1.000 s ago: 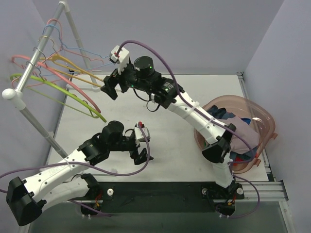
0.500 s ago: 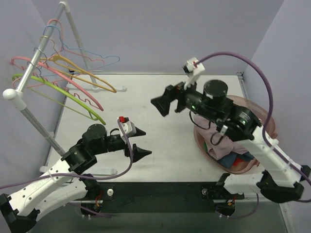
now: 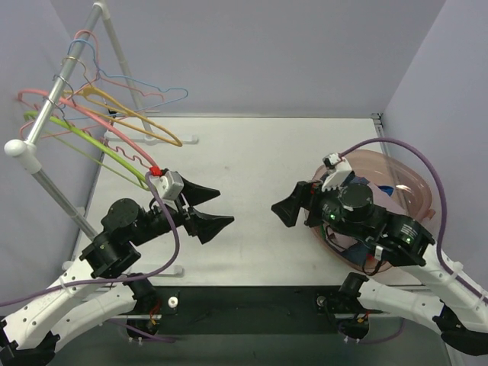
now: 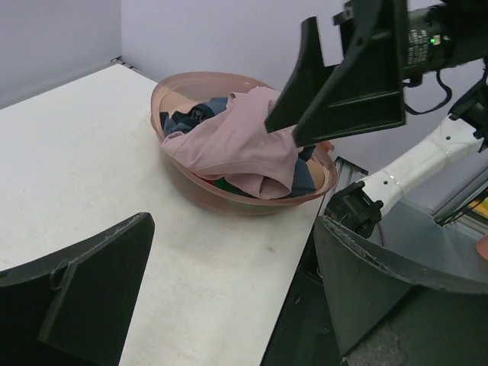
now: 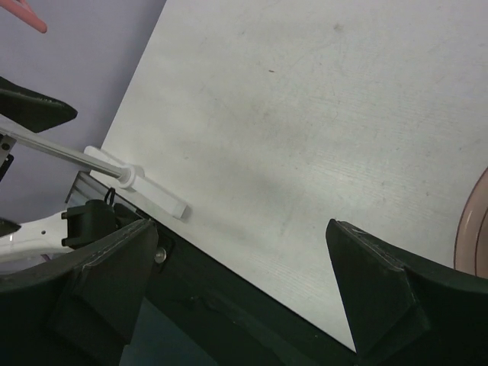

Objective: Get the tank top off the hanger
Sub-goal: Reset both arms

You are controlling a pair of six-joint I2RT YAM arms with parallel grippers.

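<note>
**Tank top in the basket, both tools empty**

The pink tank top (image 4: 229,145) lies crumpled on top of a pile of darker clothes in the translucent pink basket (image 4: 177,85), which sits at the right side of the white surface (image 3: 252,152). At the far left corner, the coloured hangers (image 3: 114,133) hang bare from the metal rail (image 3: 59,80) of a rack, well apart from the basket. The left tool (image 3: 219,207) is held above the left half of the surface, pointing toward the basket, its jaws spread wide with nothing between them. The right tool (image 3: 293,204) hovers just beside the basket's left rim, facing the left one across a stretch of surface. Its jaws too stand wide apart and hold nothing
</note>
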